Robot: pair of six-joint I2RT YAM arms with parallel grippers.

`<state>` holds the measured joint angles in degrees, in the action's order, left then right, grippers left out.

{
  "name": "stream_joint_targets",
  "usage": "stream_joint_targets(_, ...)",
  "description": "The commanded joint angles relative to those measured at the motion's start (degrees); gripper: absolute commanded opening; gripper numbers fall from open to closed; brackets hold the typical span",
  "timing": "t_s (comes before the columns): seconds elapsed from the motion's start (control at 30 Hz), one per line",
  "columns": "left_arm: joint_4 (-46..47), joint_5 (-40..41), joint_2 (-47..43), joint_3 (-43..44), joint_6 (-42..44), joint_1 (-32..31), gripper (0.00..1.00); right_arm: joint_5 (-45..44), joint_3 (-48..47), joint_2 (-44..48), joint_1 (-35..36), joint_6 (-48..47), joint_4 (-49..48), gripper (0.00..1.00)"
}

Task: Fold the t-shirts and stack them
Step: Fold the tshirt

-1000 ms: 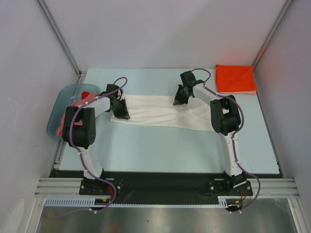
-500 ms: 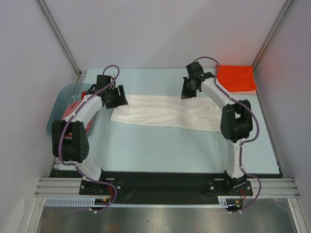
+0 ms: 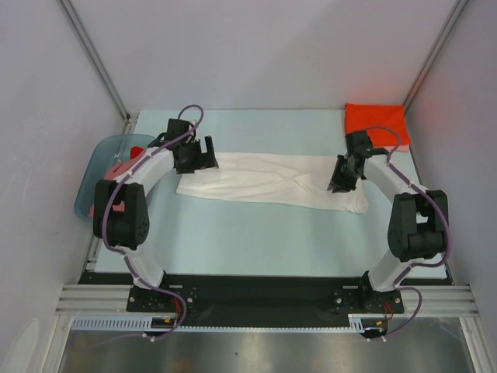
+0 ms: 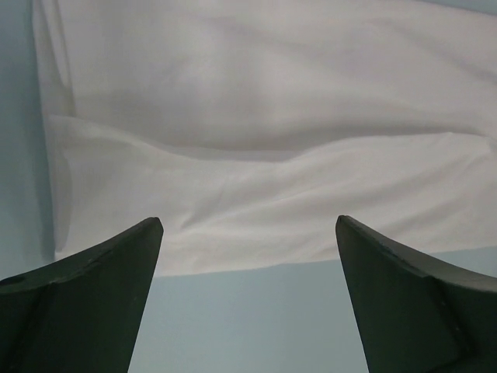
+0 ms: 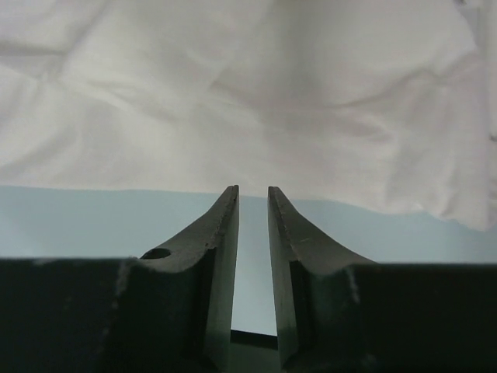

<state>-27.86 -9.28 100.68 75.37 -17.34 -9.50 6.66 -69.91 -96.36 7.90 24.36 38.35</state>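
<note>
Pale blue surface [image 3: 256,241] all the way across, and on it the long t-shirt [image 3: 264,177] reads plain white, with soft grey shadows in its creases. Far right corner, a folded tee [image 3: 377,124], bright orange-red, solid colour. Over on the left, the basin [image 3: 85,183] is a see-through blue-grey, with a flash of red cloth [image 3: 137,150] at its far end and salmon-pink cloth [image 3: 116,207] nearer. Both arms are white with black joints and purple cables looping along them. Left end effector [image 3: 208,153] is black; right end effector [image 3: 335,186] is black too. Close up, the wrist views show very dark, matte fingers against white cloth.
</note>
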Motion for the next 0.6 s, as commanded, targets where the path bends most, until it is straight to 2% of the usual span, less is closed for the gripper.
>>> stream_joint_targets(0.0,1.22,-1.7,3.72,2.5,0.74,-0.52,1.0,2.13,3.37,5.65,-3.23,-0.98,-1.7,0.27)
stream_joint_targets(0.17,2.28,-1.71,9.79,3.99,0.47,-0.17,0.99,3.62,5.92,6.18,-5.09,-2.38,-3.19,0.28)
stream_joint_targets(0.33,2.63,-2.06,14.62,7.06,0.56,0.53,1.0,8.28,4.97,1.89,-5.18,-0.73,-6.44,0.26)
stream_joint_targets(0.57,2.9,-2.41,17.26,7.51,-0.41,2.64,1.0,10.48,1.45,-5.5,-5.18,2.0,-9.87,0.13)
